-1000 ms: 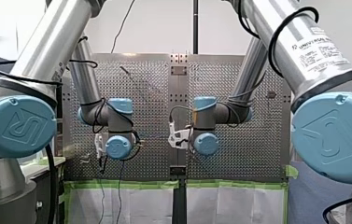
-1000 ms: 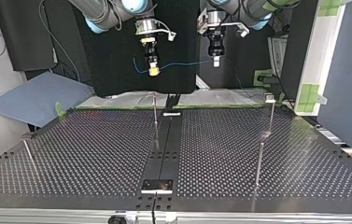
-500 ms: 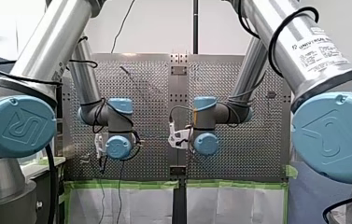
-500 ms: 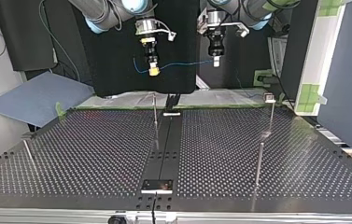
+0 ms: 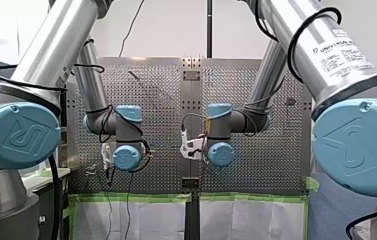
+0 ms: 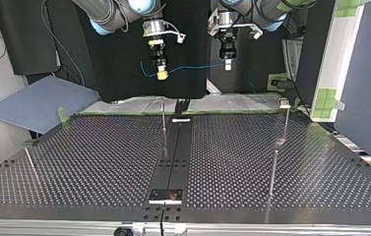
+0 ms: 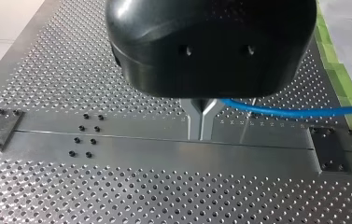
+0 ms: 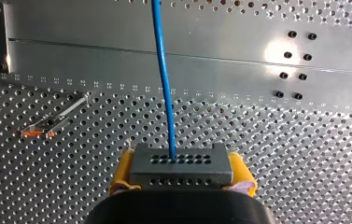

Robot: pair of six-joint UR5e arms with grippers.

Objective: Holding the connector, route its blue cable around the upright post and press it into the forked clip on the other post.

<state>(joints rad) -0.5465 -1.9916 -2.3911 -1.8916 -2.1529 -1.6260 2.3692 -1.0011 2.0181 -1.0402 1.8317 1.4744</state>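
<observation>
Front view, left arm: my left arm (image 5: 93, 92) comes in from the left and bends at the elbow. Its blue-capped wrist (image 5: 127, 157) hangs over the near part of the desk (image 5: 161, 95).
Front view, right arm: my right arm (image 5: 271, 85) mirrors it from the right. Its wrist (image 5: 220, 153) is just beside the desk's central strip.
Front view, grasp: both end effectors are hidden behind the wrists, so I cannot tell their state here.
Top view, right arm: it drops in left of the middle. The right end effector (image 6: 162, 74) points straight down, yellow at its tip, well above the desk's far edge.
Top view, left arm: it drops in right of the middle. The left end effector (image 6: 228, 65) also points straight down, a little higher.
Top view, cable: the blue cable (image 6: 193, 67) runs almost level between the two end effectors, with a short loop past the right one.
Top view, posts: a thin centre post (image 6: 163, 120) stands below the right end effector, and a post with a small head (image 6: 286, 118) stands near the far right corner. The cable hangs well above both.
Left wrist view, grasp: the metal fingers (image 7: 195, 116) are closed together and pinch the cable, which leads off sideways over the desk.
Right wrist view, grasp: the yellow pads (image 8: 123, 170) are clamped on both sides of the grey connector (image 8: 181, 163). The cable leaves its holed face and runs straight ahead.
</observation>
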